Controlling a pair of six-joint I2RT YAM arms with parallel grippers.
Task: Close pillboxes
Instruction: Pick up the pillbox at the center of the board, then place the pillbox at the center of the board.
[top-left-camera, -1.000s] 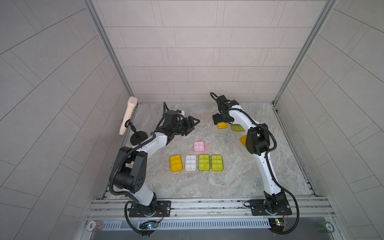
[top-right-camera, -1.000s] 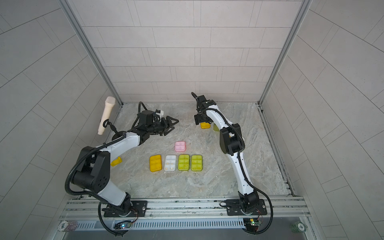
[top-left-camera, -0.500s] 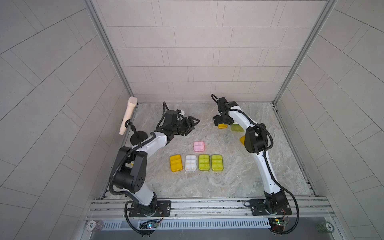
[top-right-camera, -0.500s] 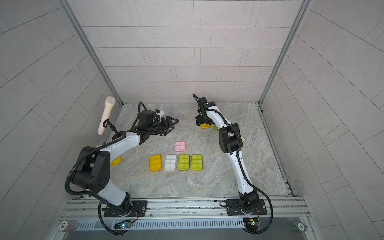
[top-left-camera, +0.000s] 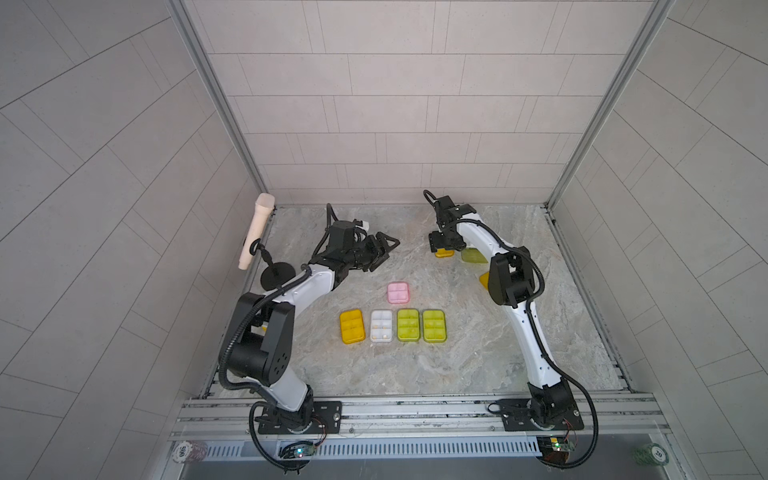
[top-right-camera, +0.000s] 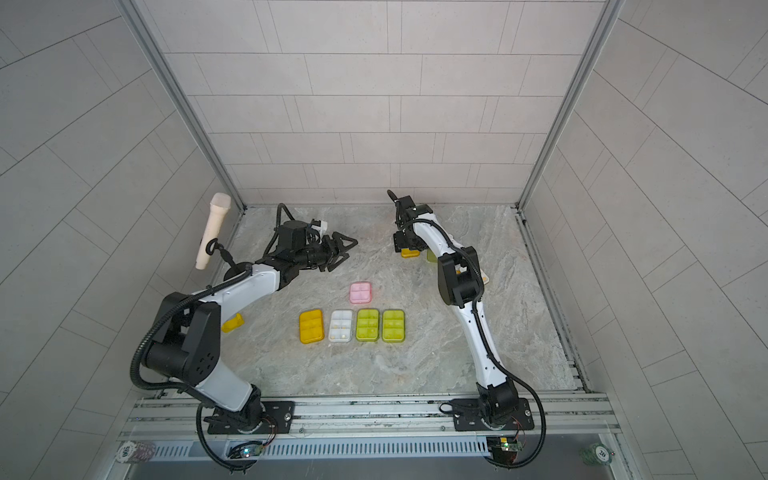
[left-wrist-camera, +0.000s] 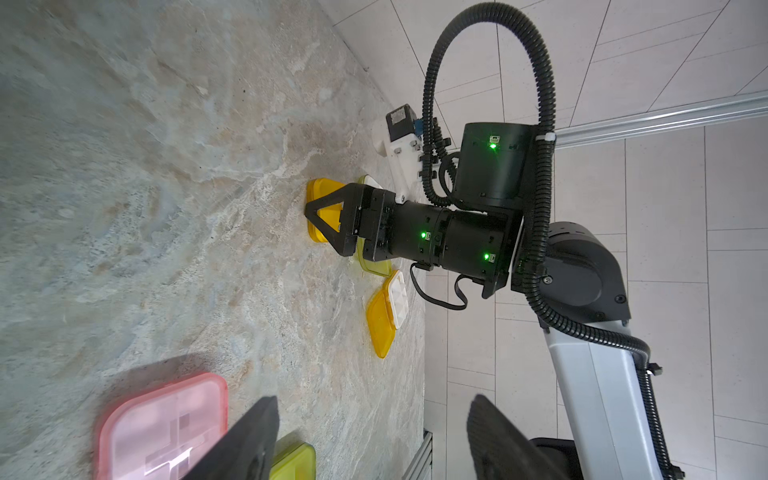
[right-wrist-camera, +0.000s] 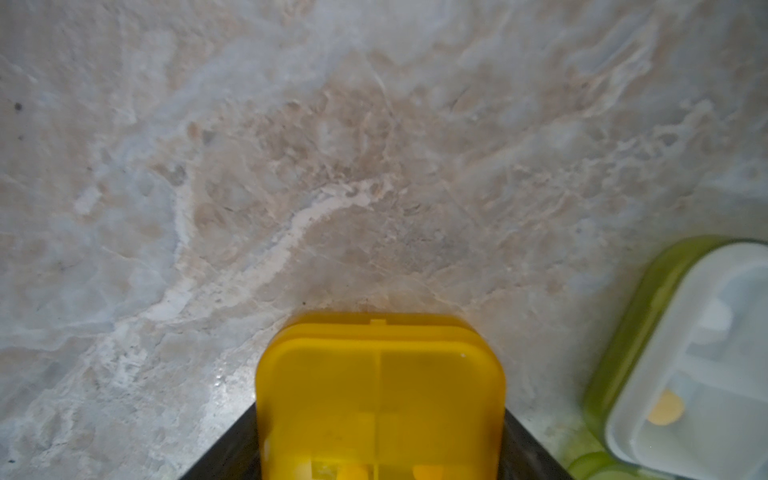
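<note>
Pillboxes sit in two groups on the marble top (top-left-camera: 415, 374). At mid-frame in both top views a row of four (top-left-camera: 408, 325) lies flat, side by side, with the pink box (top-left-camera: 398, 292) just above it, lid down.

Upper right of centre, the right gripper (top-left-camera: 444, 248) points down over the orange box (right-wrist-camera: 380, 395), whose lid is down. Its fingers (right-wrist-camera: 232, 453) lie against both sides, gripping the box where it rests on the marble. Just right of it lies the open green box (right-wrist-camera: 685, 353), its white tray showing one pill. Lower right of that, half hidden behind the arm, is an open orange box (left-wrist-camera: 386, 311).

Upper left of centre, the left gripper (top-left-camera: 386, 251) hovers over bare marble, fingers spread and holding nothing.
</note>
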